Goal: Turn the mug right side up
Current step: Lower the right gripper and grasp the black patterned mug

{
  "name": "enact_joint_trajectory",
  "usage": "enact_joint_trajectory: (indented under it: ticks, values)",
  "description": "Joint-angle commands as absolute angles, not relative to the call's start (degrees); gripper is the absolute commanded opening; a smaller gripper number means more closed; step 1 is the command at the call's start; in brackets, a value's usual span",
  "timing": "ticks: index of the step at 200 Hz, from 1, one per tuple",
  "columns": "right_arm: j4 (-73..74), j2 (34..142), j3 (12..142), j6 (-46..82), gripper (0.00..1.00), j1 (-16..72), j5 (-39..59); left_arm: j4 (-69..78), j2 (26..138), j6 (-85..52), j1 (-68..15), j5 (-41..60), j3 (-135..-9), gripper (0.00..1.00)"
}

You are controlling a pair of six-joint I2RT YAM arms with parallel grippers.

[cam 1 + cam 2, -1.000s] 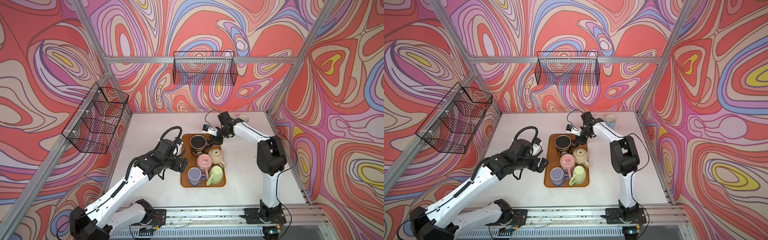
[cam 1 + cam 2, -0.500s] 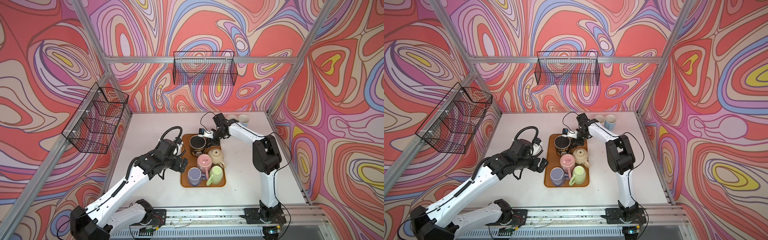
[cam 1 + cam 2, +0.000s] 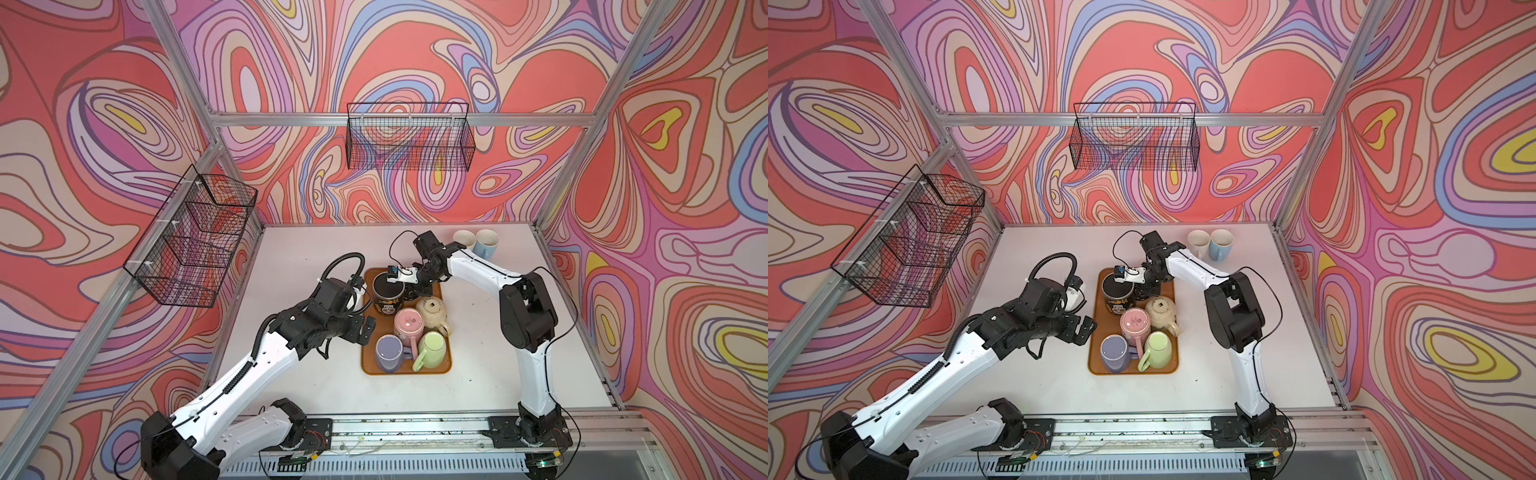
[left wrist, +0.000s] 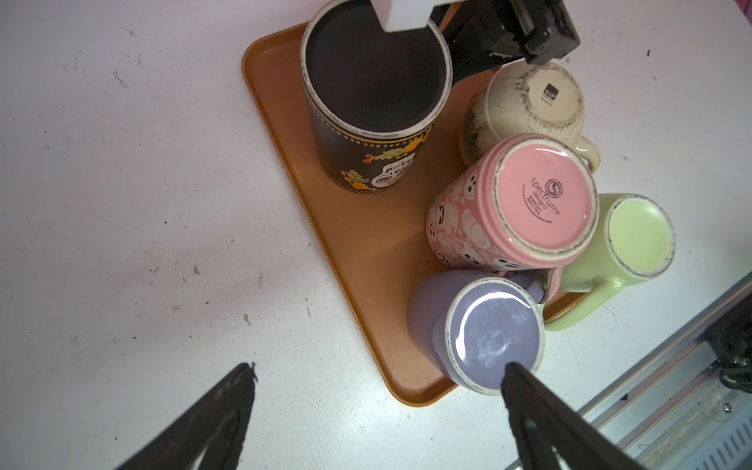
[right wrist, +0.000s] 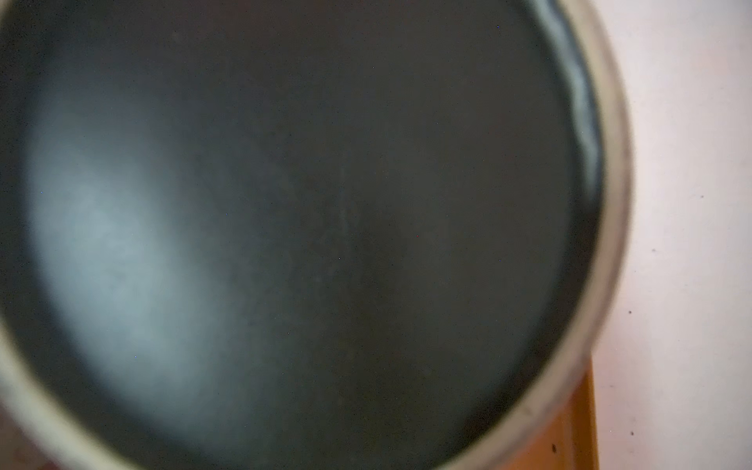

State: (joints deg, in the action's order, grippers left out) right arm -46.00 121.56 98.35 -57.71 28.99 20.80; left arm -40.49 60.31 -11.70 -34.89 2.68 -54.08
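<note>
Left of the tray (image 3: 367, 369), the left tool (image 3: 366, 330) hangs with jaws spread wide, gripping nothing. The black mug (image 3: 388, 297) stands upside down in the tray's upper left corner. Just right of it, the right tool (image 3: 415, 291) dips between it and the cream mug (image 3: 432, 311). Its jaws are hidden, so I cannot tell their gap. The right wrist view gives only the black mug's blurred base.

White table (image 3: 316, 266) bears orange tray (image 3: 369, 362), two cups (image 3: 487, 245)
</note>
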Motion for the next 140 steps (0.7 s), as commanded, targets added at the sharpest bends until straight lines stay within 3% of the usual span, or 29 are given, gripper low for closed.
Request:
enact_joint_trajectory:
  ticks: [1,60,140]
  values:
    - [-45.59,121.19,97.86,-57.37,0.18,29.44,20.04,-40.5,59.82,-10.72,-35.13,1.77,-53.61,0.98]
    - [-44.63,120.77,97.31,-55.2,0.0,29.71,20.46,-40.5,59.83,-10.73,-35.15,1.74,-53.61,0.97]
    - [-33.52,111.59,90.06,-47.93,0.0,29.71,21.79,-40.14,59.55,-10.85,-35.15,1.59,-53.84,0.97]
